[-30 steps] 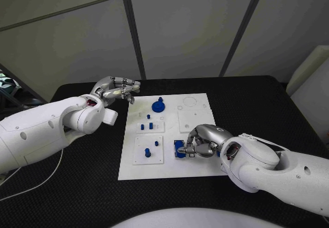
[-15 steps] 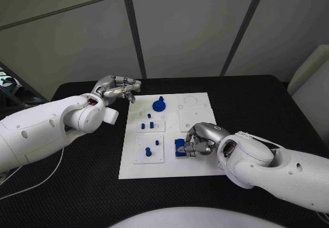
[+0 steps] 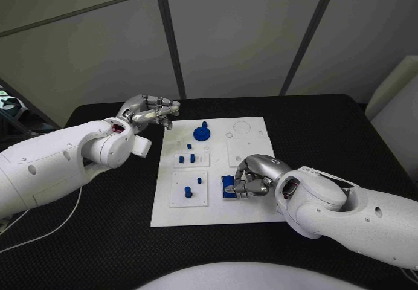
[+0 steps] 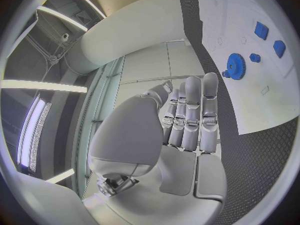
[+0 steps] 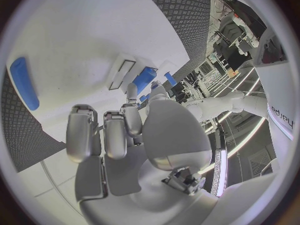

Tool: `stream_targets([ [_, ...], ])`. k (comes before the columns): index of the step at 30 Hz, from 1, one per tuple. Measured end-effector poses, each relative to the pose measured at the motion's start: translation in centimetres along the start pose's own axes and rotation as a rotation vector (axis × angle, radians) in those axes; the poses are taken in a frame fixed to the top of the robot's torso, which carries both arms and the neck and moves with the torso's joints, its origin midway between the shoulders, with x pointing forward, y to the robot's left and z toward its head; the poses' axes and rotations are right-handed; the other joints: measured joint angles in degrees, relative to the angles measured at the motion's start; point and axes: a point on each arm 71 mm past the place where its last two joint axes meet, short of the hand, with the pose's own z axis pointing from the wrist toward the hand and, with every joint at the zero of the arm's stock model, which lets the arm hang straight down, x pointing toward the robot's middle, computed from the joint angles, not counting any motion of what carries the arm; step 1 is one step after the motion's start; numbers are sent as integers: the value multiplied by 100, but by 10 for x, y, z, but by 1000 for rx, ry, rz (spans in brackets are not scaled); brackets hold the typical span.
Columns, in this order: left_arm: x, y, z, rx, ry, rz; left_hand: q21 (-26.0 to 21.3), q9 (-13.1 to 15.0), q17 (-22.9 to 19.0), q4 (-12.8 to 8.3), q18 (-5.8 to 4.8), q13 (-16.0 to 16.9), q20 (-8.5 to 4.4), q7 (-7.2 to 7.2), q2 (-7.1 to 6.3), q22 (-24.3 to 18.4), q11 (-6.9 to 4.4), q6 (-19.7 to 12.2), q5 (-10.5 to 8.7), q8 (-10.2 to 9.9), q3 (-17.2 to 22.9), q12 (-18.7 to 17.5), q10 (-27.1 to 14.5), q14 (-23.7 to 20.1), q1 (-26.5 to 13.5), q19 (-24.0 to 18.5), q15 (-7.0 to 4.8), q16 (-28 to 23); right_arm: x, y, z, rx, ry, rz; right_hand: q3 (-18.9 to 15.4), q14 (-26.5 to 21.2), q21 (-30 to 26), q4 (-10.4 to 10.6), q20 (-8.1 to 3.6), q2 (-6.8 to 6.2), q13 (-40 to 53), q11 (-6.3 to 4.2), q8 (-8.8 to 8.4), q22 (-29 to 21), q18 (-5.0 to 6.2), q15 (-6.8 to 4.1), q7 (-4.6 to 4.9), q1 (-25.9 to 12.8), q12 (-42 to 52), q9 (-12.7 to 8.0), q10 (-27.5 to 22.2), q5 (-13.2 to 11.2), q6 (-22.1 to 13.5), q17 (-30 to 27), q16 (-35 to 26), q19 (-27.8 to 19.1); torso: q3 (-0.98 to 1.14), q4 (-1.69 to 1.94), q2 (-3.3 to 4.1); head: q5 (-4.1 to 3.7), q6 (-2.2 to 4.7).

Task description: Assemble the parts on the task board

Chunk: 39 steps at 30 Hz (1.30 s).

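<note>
**Right hand above the board's near right part, left hand parked off the far corner**

Starting with the black tabletop (image 3: 348, 133): it carries the white task board (image 3: 252, 214) square in front of me, long side running away from me, so both arms can reach it without crossing.

My right hand (image 3: 250, 179) is well above the near right part of the board, fingers curled in around the chunky blue block (image 3: 228, 185) that sits there. From the head view the fingers hide part of that piece, so I judge I am gripping or pressing it, but I cannot tell for certain whether it is clamped or only touched. The right wrist view shows my fingers bent over white board with blue pieces just beyond the fingertips, which fits a seating push, not a carry.

My left hand (image 3: 150, 111) hangs off the board's far left corner, above the tabletop, fingers drawn together and nothing visible in them. I read that as waiting clear of the work, near enough to come in next.

Close to it on the board stands the blue gear (image 3: 202, 133), round and toothed, also plain in the left wrist view (image 4: 236, 66). Toward me from it sit a pair of small blue pegs (image 3: 186, 160) on a raised white tile, and nearer again an upright blue pin (image 3: 187, 193) and a smaller peg in their own tile. These look already seated, so my judgement is that the block under my right hand is the step now in hand.
</note>
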Motion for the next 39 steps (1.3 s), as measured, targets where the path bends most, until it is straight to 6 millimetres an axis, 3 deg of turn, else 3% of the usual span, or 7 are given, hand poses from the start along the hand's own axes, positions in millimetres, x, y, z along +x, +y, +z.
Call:
stream_targets([
  [4,0,0,0,0,0,0,0,0,0,0,0,0,0,0,0,0,0,0,0,0,0,0,0,0,0,0,0,0,-3,-3,-4,-6,-15,9,0,0,0,0,0,53,-25,-11,-13,0,0,0,3,53,-18,-2,11,30,-47,0,-14,0,1,1,-3,-13,8],
  [6,-1,0,0,0,-1,1,0,0,0,0,0,0,0,0,0,0,0,0,0,0,0,0,0,0,0,0,0,0,-6,-7,-8,-7,-29,20,0,0,-31,0,0,57,-46,26,-139,0,0,1,58,163,-85,-53,-26,104,-147,0,-71,0,1,1,-5,-17,20],
  [10,-2,0,-1,-1,-3,1,0,0,0,0,0,0,0,0,0,0,0,0,0,0,0,0,0,0,0,0,0,0,-18,-24,-16,4,-66,64,0,-18,-131,0,61,128,-219,181,-570,0,1,70,202,436,-364,-271,-186,183,-421,0,-150,-61,0,-4,-10,-38,41],
  [14,-3,0,-1,-1,-6,2,-2,0,0,0,0,-1,0,1,0,0,-1,-1,0,0,0,0,-1,0,0,0,0,0,-41,-44,-22,24,-118,114,0,-10,-131,0,103,186,-382,225,-988,0,0,136,301,672,-411,-512,-230,211,-380,4,-150,-104,-2,-17,-18,-81,71],
  [18,-4,0,-2,0,-7,3,-27,0,0,0,0,4,0,21,0,-7,-23,-22,0,0,0,0,-23,0,0,0,0,0,-59,-69,-33,61,-148,133,16,-10,-132,-16,125,232,-346,249,-1190,-1,1,136,285,790,-420,-645,-206,214,-166,4,-150,-82,-3,-34,-32,-141,101],
  [30,-3,0,-2,2,-6,2,-44,0,0,0,0,4,0,21,0,-6,-23,-22,0,0,0,23,-23,0,0,0,0,0,-71,-96,-52,129,-140,61,-210,-10,-131,128,125,107,-292,195,-1332,-1,1,135,203,711,-378,-753,-133,249,193,3,-150,-82,4,-52,-31,-414,170],
  [39,-3,1,-2,1,-6,2,-44,0,0,0,0,3,0,21,0,-6,-23,-22,0,0,0,23,-23,0,0,0,0,0,-59,-96,-56,161,-67,-10,-285,-10,-156,141,125,95,-334,183,-1332,-1,1,135,169,649,-415,-702,-120,314,333,3,-171,-82,1,-56,-28,-507,138],
])
